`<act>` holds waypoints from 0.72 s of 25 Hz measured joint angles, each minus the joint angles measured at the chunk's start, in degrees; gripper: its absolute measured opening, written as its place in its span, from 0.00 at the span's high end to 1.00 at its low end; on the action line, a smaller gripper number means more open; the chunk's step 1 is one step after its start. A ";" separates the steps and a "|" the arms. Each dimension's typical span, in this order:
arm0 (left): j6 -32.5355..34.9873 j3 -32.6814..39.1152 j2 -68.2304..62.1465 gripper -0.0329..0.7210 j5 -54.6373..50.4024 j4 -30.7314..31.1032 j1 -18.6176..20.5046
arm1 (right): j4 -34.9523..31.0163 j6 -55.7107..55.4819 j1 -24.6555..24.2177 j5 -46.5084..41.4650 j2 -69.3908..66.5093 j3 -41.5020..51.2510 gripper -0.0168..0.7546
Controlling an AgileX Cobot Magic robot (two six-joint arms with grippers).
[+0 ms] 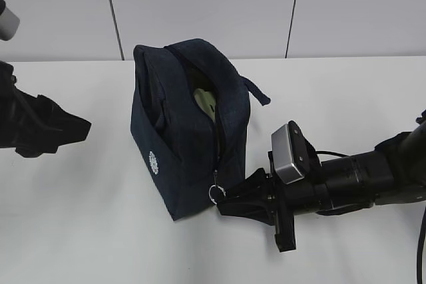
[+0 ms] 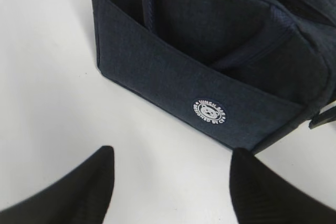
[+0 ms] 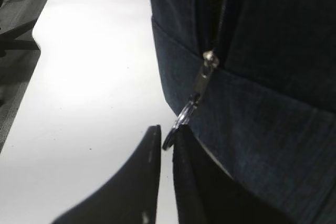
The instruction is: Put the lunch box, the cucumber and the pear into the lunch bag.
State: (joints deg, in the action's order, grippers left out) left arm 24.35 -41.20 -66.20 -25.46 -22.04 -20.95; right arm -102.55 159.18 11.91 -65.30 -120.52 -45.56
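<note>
Navy lunch bag (image 1: 186,131) stood on the white bench (image 1: 346,104), its zipper open and a pale green lid (image 1: 206,101) showing inside. Right fingers (image 3: 157,150) pinched the ring pull (image 3: 176,124); left fingers (image 2: 94,182) were spread, well apart.

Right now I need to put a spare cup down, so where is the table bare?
Bare white table lies in front of the dark navy fabric lunch bag, toward the left gripper, and also behind the bag on the right. It is crowded at the silver ring pull, where the right gripper sits.
</note>
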 joint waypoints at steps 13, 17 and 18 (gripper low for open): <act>0.00 0.00 0.00 0.41 -0.40 0.00 0.00 | 0.00 -4.44 0.00 0.00 0.00 -3.00 0.91; 0.00 0.00 0.00 0.41 -0.46 0.00 0.00 | 0.00 -4.66 0.00 0.00 0.00 -3.00 0.98; 0.00 0.00 0.00 0.41 -0.46 0.00 0.00 | 0.00 -4.76 0.00 0.00 0.00 -3.00 0.98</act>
State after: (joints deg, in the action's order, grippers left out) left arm 24.35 -41.20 -66.20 -25.92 -22.04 -20.95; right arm -102.55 154.42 11.91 -65.30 -120.52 -48.57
